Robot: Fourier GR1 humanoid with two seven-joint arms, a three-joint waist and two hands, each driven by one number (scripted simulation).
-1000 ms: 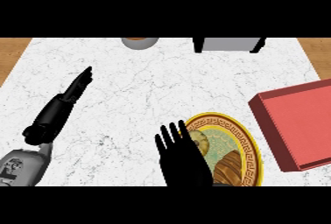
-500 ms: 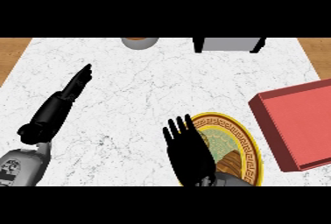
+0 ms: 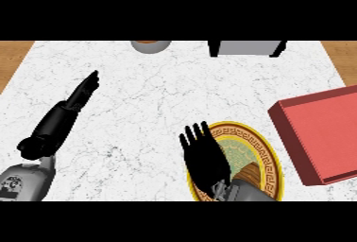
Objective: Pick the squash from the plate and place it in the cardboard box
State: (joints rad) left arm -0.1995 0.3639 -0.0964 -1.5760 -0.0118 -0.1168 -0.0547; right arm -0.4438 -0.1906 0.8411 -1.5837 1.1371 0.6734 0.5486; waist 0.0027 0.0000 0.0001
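Note:
Near the front of the marble counter lies a round plate (image 3: 259,147) with a yellow patterned rim. My right hand (image 3: 204,158) hovers over its left half, open with fingers straight and pointing away from me. Only a small tan-brown piece of the squash (image 3: 248,171) shows beside the wrist; the hand and forearm hide the remainder. The cardboard box (image 3: 324,134), reddish and open-topped, sits just right of the plate. My left hand (image 3: 70,111) rests open at the left, fingers straight and angled up to the right, far from the plate.
A round brown-rimmed cup (image 3: 151,46) and a grey appliance (image 3: 247,47) stand at the counter's far edge. Wooden surface shows past the marble top (image 3: 160,99) at both upper corners.
My right hand has slid forward and a little to the right, further over the plate, covering more of the squash. The left hand has stayed put.

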